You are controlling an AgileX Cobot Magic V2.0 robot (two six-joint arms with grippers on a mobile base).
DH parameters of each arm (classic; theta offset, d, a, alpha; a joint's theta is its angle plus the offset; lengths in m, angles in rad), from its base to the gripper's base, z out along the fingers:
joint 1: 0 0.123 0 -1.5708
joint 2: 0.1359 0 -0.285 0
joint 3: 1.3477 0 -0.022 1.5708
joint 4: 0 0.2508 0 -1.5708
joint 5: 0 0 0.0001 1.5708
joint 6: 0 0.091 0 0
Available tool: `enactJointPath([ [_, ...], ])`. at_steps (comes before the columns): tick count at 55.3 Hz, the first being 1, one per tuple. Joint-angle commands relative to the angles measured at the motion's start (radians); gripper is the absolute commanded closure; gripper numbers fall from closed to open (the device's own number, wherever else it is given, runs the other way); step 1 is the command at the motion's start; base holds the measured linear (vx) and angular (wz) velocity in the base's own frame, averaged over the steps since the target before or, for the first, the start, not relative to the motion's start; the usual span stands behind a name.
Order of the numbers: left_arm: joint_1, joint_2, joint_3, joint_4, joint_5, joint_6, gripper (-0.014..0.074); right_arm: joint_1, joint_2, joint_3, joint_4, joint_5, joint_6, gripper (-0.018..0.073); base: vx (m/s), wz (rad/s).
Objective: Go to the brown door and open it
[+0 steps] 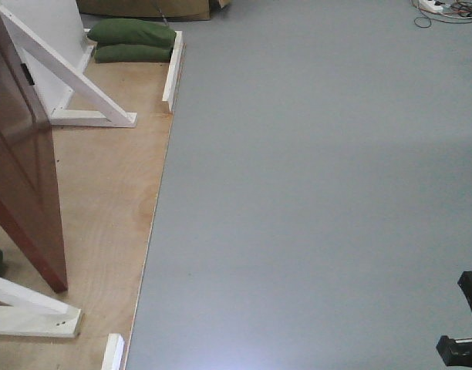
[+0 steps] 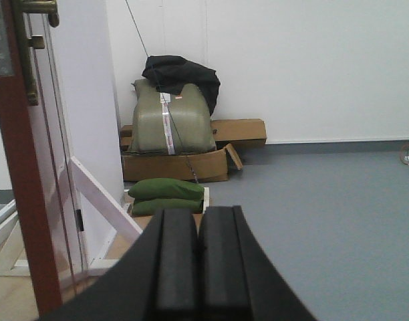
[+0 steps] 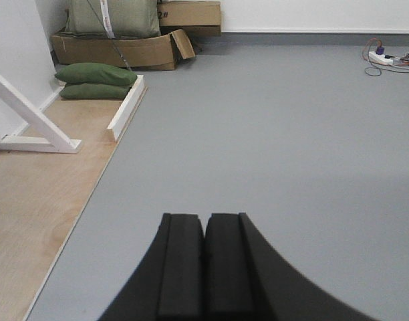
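While our left gripper (image 2: 198,264) fills the six o'clock edge of its wrist view, its two black pads are pressed together and hold nothing. Our right gripper (image 3: 204,264) is the same in its own view: pads together, empty, with only grey floor (image 3: 271,120) ahead of it.

From the left gripper, the brown door (image 2: 17,221) stands near at nine o'clock, not touching us. We see it edge-on, a narrow glossy reddish-brown strip running from floor to top of frame. Its brass lever handle (image 2: 41,8) sits high at eleven o'clock, and a silver-grey metal plate (image 2: 29,67) is set into the door edge below it. Just behind the door is a white panel (image 2: 84,100) with a slanted white brace (image 2: 101,200).

In the front view the door leans across at nine o'clock on a plywood platform (image 1: 105,193), turned at an angle to the panel. Green sandbags (image 1: 132,40) lie at eleven o'clock.

We judge the door to be already ajar and the approach still under way. The next move probably calls for driving further forward, then raising the left gripper toward eleven o'clock to reach the handle, or pressing the door edge to swing it wider.
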Motion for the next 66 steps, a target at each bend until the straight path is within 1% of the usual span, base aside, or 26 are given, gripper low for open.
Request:
enactJointPath([
  [1, 0.000, -0.014, -0.017, -0.003, -0.083, -0.001, 0.0460, 0.002, -0.006, 0.004, -0.003, -0.078, -0.006, 0.0559, 0.41, -0.02],
  [46, 0.000, -0.014, -0.017, -0.003, -0.083, -0.001, 0.0460, 0.002, -0.006, 0.004, -0.003, -0.078, -0.006, 0.0559, 0.40, 0.00],
  [66, 0.000, -0.014, -0.017, -0.003, -0.083, -0.001, 0.0460, 0.002, -0.006, 0.004, -0.003, -0.078, -0.006, 0.0559, 0.33, 0.02],
])
